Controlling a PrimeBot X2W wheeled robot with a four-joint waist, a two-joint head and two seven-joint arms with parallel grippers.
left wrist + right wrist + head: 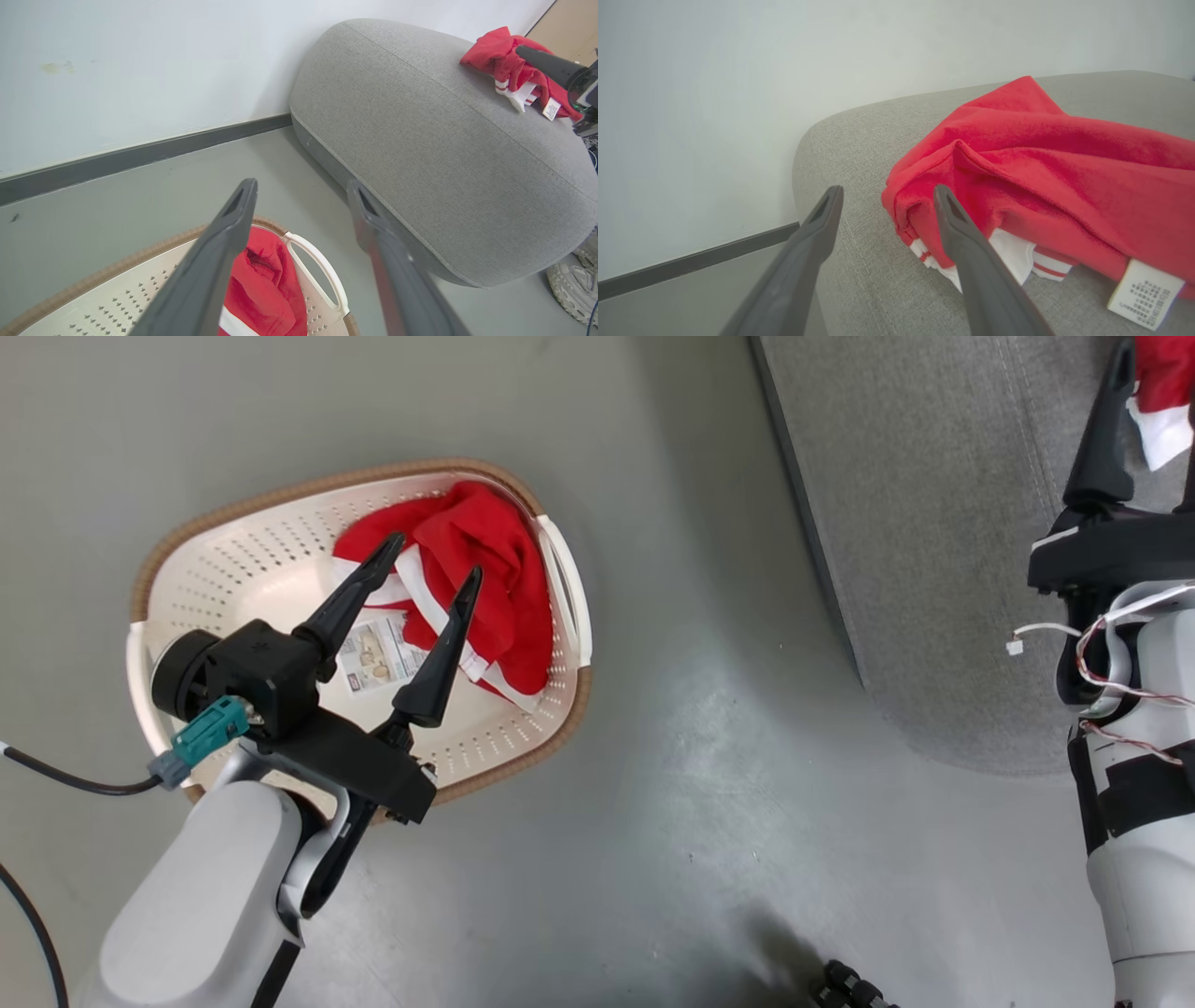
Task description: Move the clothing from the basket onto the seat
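The left gripper (437, 554) hangs over the basket (243, 560) in the head view. Its jaws are spread wide and hold nothing, and its fingers aim at the red garment (509, 588) bunched against the handle on the seat's side, beside a paper sticker (378, 653). I judge it is lined up for the next pick. Bare floor (691, 737) separates the basket from the seat (915, 523), so the carry path looks open.

In the left wrist view, the second red garment (495, 56) lies on top of the seat, set back from its rounded edge. A shoe (572, 280) sits by the seat's foot.

In the right wrist view, the right gripper (887, 190) stands open and empty. One finger crosses that garment's white trim, though I cannot tell if it touches. The garment's label (1143, 294) shows, and the wall (714, 93) stands well behind, leaving room to back away.
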